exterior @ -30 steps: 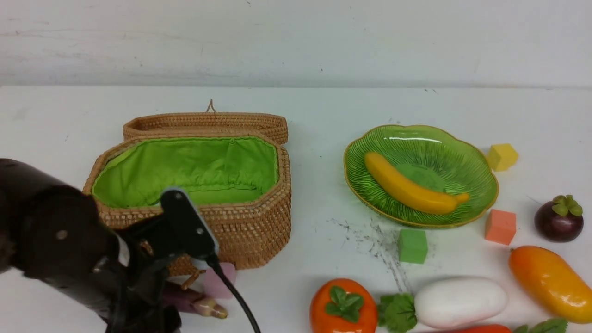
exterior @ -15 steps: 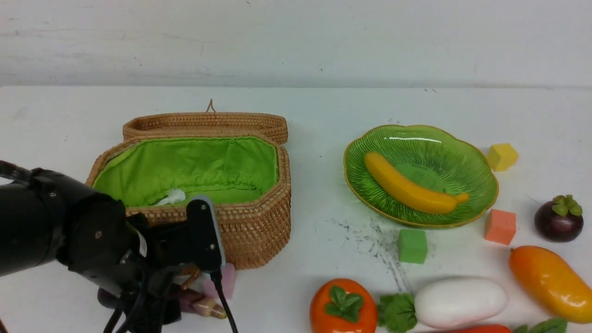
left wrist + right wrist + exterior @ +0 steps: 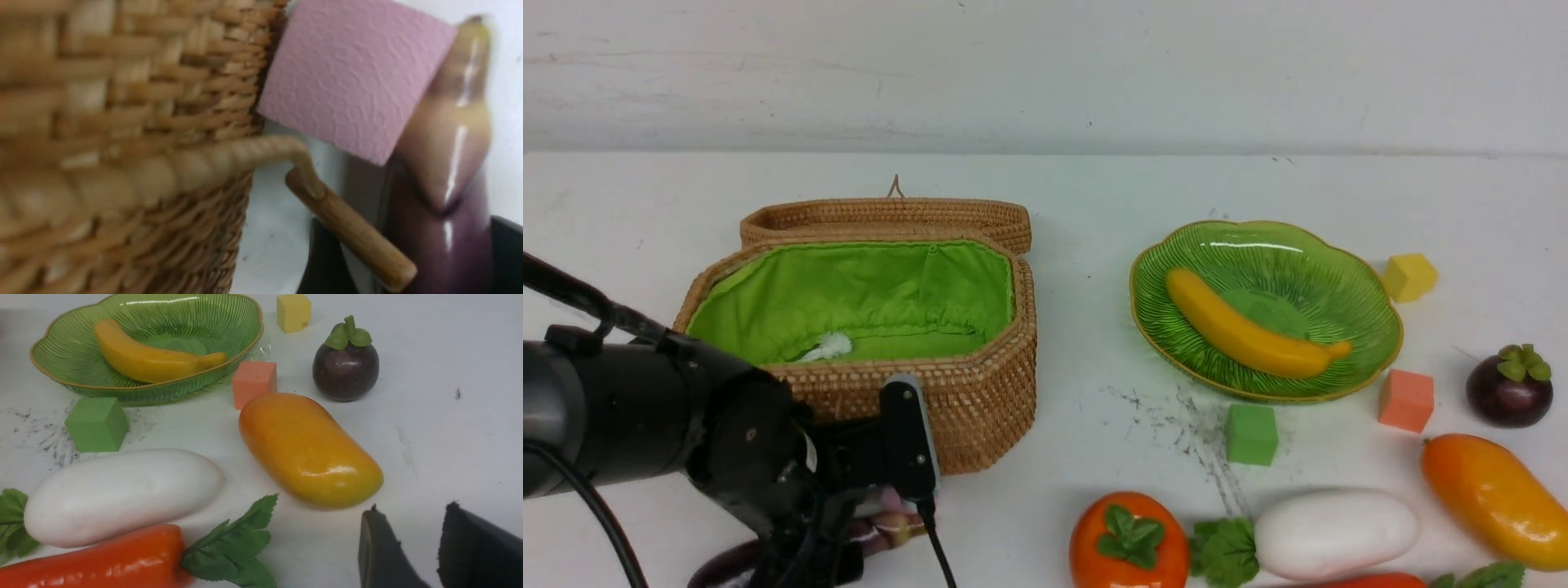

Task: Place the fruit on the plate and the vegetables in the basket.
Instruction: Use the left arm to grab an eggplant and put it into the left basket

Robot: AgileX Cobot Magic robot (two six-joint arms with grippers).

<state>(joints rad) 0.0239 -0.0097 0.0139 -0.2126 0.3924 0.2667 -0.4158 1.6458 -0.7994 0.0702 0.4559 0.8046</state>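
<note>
The purple eggplant [image 3: 894,523] lies in front of the open wicker basket [image 3: 964,408]. My left gripper [image 3: 412,261] is down over it, open. The eggplant [image 3: 441,228] sits between its dark fingers, with a strip of table beside one finger. The banana [image 3: 1250,331] rests on the green plate [image 3: 1290,261]. Mangosteen [image 3: 1508,388], mango [image 3: 1490,498], persimmon [image 3: 1129,543], white radish [image 3: 1335,531] and the red-orange vegetable [image 3: 94,559] lie on the table at the front right. My right gripper [image 3: 412,506] hangs open and empty over bare table near the mango [image 3: 310,449].
A pink foam cube [image 3: 351,77] touches the eggplant's stem end by the basket wall, and the basket's wooden toggle [image 3: 351,237] hangs beside it. Green [image 3: 1251,434], orange [image 3: 1406,400] and yellow [image 3: 1410,276] cubes sit around the plate. The lid [image 3: 882,216] lies open behind the basket.
My left arm has come down and swung right, settling over the eggplant in front of the basket. The eggplant's stem end has turned slightly towards the basket. Nothing on the right has moved.
</note>
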